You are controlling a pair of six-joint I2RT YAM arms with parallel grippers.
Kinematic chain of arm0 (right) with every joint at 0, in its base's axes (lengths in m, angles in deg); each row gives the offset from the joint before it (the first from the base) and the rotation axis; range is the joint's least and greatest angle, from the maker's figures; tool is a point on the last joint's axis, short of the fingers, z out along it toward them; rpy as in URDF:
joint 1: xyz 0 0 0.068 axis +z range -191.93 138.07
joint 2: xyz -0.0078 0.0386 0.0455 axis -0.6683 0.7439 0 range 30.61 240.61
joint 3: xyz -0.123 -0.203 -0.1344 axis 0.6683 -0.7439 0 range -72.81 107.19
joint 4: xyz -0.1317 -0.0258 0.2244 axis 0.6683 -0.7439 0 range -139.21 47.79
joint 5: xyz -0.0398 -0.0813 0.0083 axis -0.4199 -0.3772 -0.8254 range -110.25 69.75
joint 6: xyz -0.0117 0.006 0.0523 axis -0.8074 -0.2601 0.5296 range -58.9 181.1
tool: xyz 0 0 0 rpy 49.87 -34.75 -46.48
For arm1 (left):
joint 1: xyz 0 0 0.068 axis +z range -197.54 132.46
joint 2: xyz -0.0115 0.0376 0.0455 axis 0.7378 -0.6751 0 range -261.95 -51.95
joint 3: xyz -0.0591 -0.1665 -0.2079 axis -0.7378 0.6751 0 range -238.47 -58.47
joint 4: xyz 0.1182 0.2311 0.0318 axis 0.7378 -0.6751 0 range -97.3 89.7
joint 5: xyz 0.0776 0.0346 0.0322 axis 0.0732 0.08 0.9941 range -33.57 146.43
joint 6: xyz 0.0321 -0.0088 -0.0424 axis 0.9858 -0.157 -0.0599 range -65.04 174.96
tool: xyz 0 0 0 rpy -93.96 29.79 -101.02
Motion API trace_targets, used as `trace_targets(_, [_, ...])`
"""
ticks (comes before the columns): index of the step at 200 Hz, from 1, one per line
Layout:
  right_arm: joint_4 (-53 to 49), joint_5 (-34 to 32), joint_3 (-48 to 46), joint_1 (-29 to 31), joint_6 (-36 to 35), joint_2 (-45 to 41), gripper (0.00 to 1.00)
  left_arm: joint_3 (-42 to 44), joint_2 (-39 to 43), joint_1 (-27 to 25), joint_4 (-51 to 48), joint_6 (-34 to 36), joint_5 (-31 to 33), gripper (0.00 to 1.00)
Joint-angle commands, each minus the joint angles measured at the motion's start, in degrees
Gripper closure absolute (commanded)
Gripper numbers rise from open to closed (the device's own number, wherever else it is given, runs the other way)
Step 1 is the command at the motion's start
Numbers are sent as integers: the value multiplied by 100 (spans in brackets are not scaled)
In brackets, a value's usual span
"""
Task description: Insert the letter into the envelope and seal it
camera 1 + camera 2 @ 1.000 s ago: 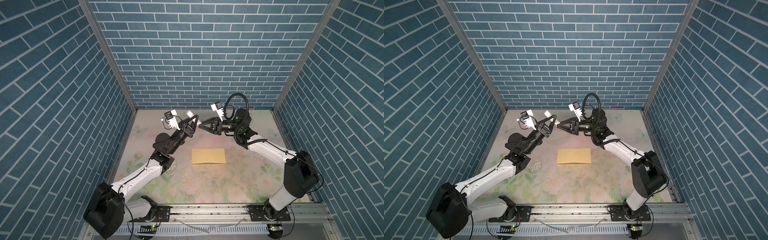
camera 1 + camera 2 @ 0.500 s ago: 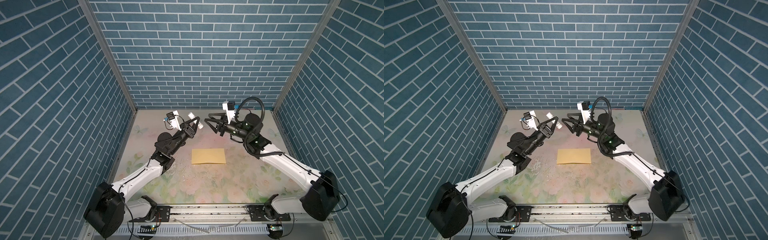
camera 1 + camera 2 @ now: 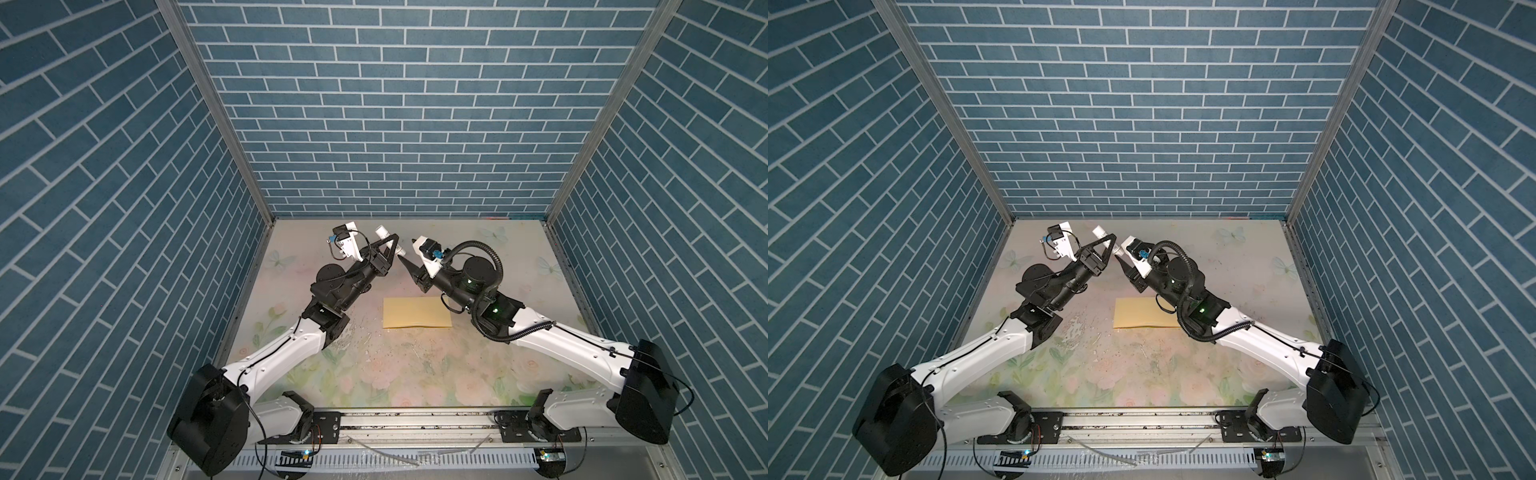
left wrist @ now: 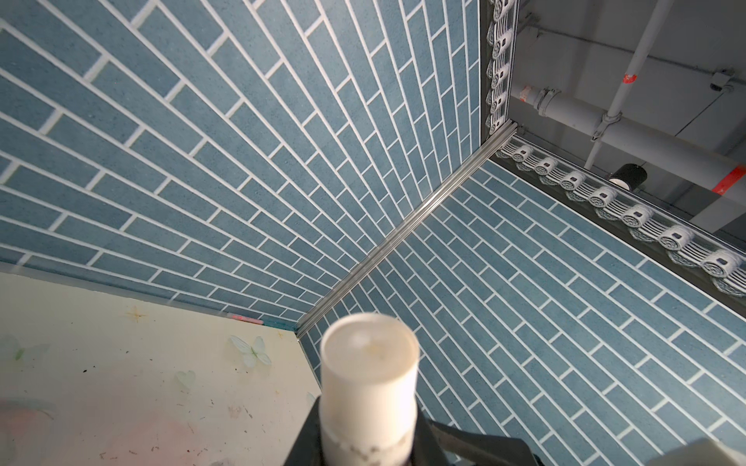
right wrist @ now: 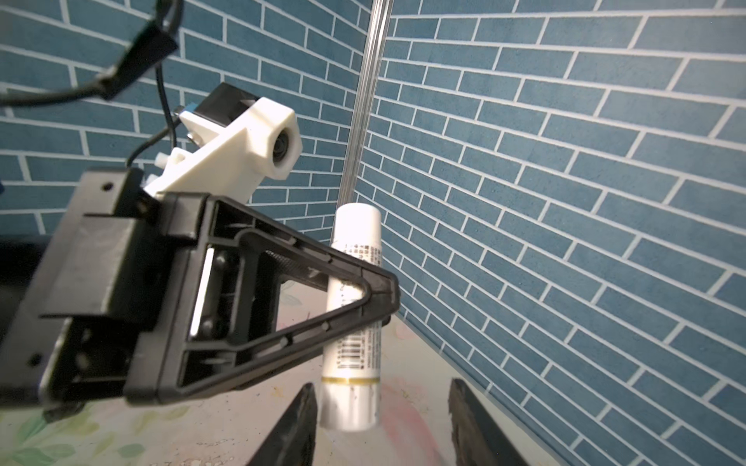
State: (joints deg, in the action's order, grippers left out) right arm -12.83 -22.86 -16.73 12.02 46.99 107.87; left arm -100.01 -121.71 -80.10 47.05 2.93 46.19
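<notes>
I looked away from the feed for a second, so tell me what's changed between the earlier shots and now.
The right end effector, shut at the glue stick's lower end a second ago, opened, backed off rightward, then returned; its open jaws now flank that end. Unchanged: the left end effector grips the stick, and the envelope lies where it was.

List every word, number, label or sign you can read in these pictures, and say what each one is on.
No text here can be read.
glue stick: a barcode and lines of small print along its side, too blurred to read.
envelope: no writing shows on it in a top view.
</notes>
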Motion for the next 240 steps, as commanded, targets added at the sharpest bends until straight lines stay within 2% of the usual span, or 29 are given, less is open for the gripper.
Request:
trace_targets(1, [294, -330, 18, 127, -574, 122, 49, -30, 60, -27, 77, 15, 4, 100])
trace_targets(19, [309, -395, 108, 184, -593, 233, 52, -38, 62, -23, 81, 9, -4, 100])
trace_targets(46, [356, -463, 194, 236, -600, 351, 64, -35, 75, -23, 87, 3, 3, 100])
trace_targets(95, [438, -609, 256, 274, -554, 388, 81, -21, 60, -23, 90, 7, -11, 100])
trace_targets(108, [453, -575, 277, 274, -416, 363, 86, -14, 66, -25, 85, 16, -25, 100])
trace_targets(129, [320, -410, 362, 256, -82, 289, 100, -3, 41, -24, 114, 36, -54, 100])
trace_targets(146, [-126, -149, 570, 179, 309, 219, 100, 12, 22, -27, 157, 83, -83, 100])
trace_targets(166, [-624, 703, 848, -225, 1316, 116, 100, 14, 15, -23, 208, 147, -152, 100])
trace_targets(184, [-600, 2112, 1065, -908, 2857, 195, 100, 32, -3, -23, 312, 215, -227, 100])
trace_targets(198, [-71, 3132, 1148, -1381, 4087, 405, 100, 41, -13, -24, 409, 263, -280, 100])
trace_targets(210, [441, 3741, 1248, -1675, 5130, 679, 100, 41, -30, -23, 491, 289, -349, 100])
trace_targets(240, [2247, 4548, 1413, -2058, 7458, 1421, 100, 41, -52, -23, 647, 342, -494, 100])
